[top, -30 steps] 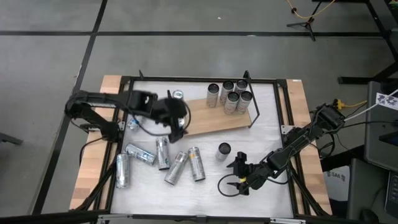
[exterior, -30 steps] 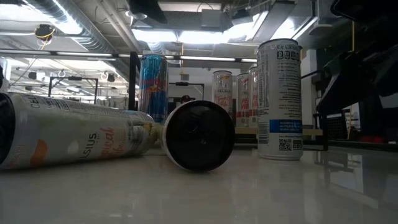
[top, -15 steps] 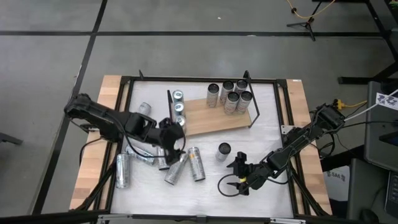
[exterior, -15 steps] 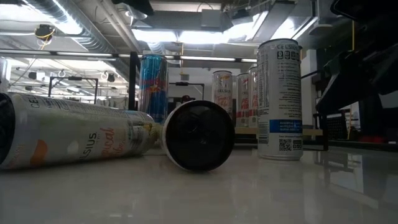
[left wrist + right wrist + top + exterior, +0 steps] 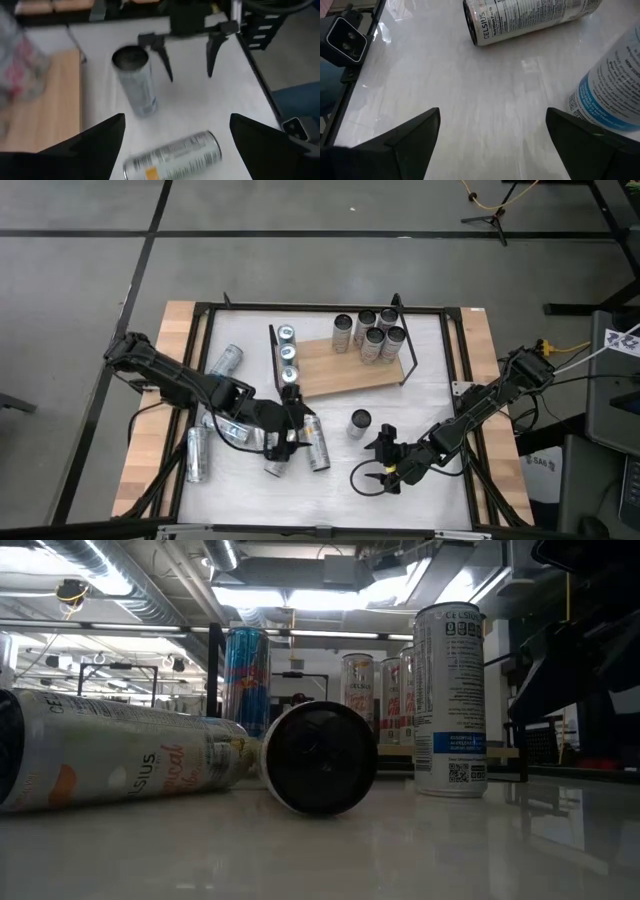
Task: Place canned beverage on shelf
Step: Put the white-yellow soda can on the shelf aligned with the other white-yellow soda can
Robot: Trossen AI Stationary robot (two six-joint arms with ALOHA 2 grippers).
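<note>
The shelf (image 5: 345, 367) is lying on the worktop (image 5: 430, 480), cans clustering at its far end; the left gripper (image 5: 291, 436), jaws spread, is hovering over lying cans (image 5: 316, 443), partly hiding them; the right gripper (image 5: 378, 461) is waiting, jaws spread, near an upright can (image 5: 360, 421).

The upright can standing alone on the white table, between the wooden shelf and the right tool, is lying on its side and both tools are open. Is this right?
Not quite. The high view shows that silver can standing upright, top facing up, on the white table between the light-brown wooden shelf and the right tool. Both tools, left tool included, are open.
</note>
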